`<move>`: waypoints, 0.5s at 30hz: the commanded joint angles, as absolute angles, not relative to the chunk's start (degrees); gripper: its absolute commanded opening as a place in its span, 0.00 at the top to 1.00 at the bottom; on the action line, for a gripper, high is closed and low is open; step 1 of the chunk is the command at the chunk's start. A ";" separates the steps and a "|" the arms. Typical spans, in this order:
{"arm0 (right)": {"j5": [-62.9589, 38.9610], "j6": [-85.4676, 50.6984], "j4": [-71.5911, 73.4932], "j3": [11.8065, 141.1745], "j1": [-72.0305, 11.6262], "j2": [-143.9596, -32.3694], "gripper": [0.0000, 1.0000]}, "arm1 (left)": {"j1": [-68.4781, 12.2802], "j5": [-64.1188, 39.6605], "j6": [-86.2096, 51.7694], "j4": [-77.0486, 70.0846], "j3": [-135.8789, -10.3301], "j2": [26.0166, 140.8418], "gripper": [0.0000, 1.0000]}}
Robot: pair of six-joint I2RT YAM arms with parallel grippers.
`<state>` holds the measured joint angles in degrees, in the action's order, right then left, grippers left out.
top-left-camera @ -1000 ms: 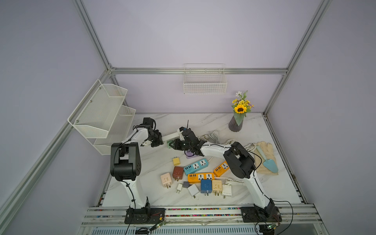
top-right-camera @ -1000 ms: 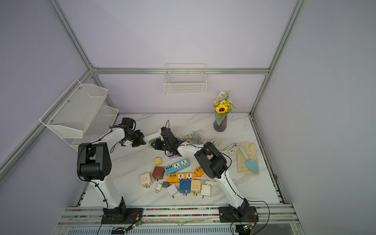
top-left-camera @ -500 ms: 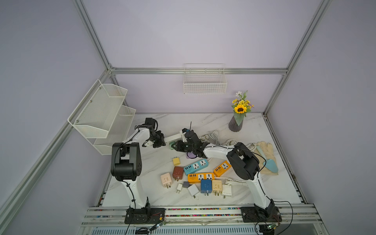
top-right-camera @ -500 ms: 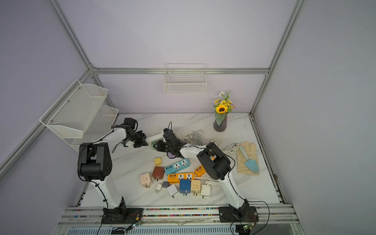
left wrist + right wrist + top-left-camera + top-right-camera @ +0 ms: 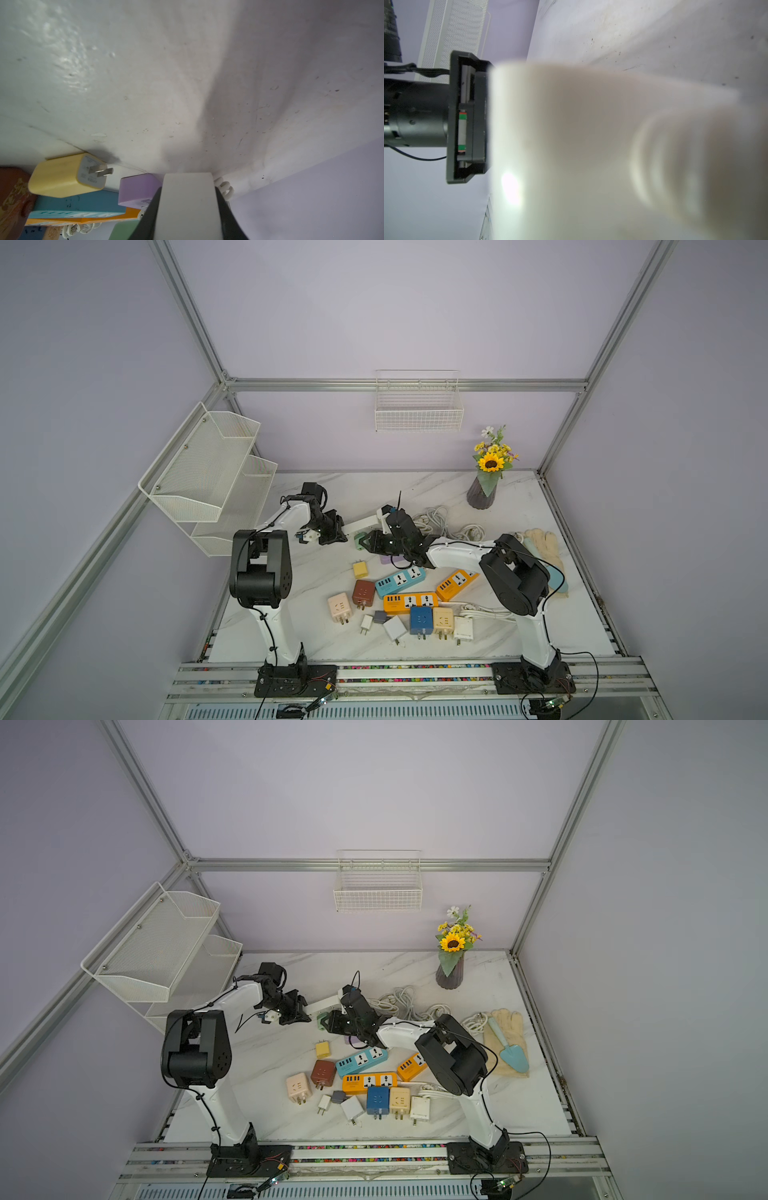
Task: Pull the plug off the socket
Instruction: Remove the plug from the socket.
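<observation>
In both top views the white power strip (image 5: 361, 524) (image 5: 325, 1006) lies slantwise on the marble worktop (image 5: 415, 493) (image 5: 395, 973), behind the scattered chargers. The left jaws meet its left end, their black fingers closed on it from both sides. The green plug (image 5: 360, 540) (image 5: 322, 1020) sits just beside the strip's near long side and right at the tip of the right jaws, which reach in from the right. At this size I cannot tell whether its pins are seated in the socket, nor whether the right jaws pinch it or only touch it. A blue power strip (image 5: 401, 580) (image 5: 361, 1058) lies nearer the front, apart from both arms.

In the left wrist view the white power strip (image 5: 187, 197) runs straight out between two dark fingers (image 5: 226, 212) that press against its two sides, so the left jaws are pinching the strip. A corner of the green plug (image 5: 122, 231) shows beside one finger, outside the left jaws. A purple adapter (image 5: 137, 191) and a yellow charger (image 5: 66, 174) rest on the worktop (image 5: 145, 83) nearby, and a white cable coil (image 5: 225, 188) shows past the strip's far end.

In the right wrist view the strip (image 5: 571, 135) fills most of the picture as a pale blur, very close to the camera, with the left jaws at its far end. The right jaws and the plug cannot be made out here.
</observation>
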<state>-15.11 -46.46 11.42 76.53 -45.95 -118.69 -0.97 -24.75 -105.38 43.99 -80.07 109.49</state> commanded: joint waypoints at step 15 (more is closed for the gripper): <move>-19.78 -46.35 8.77 72.06 -48.93 -115.74 1.00 | 1.14 -20.97 -113.36 26.01 -80.24 108.96 1.00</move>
<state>-14.66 -46.65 13.50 73.06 -46.30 -117.08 -1.30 -25.82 -108.12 40.69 -78.94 109.78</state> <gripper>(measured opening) 0.315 0.320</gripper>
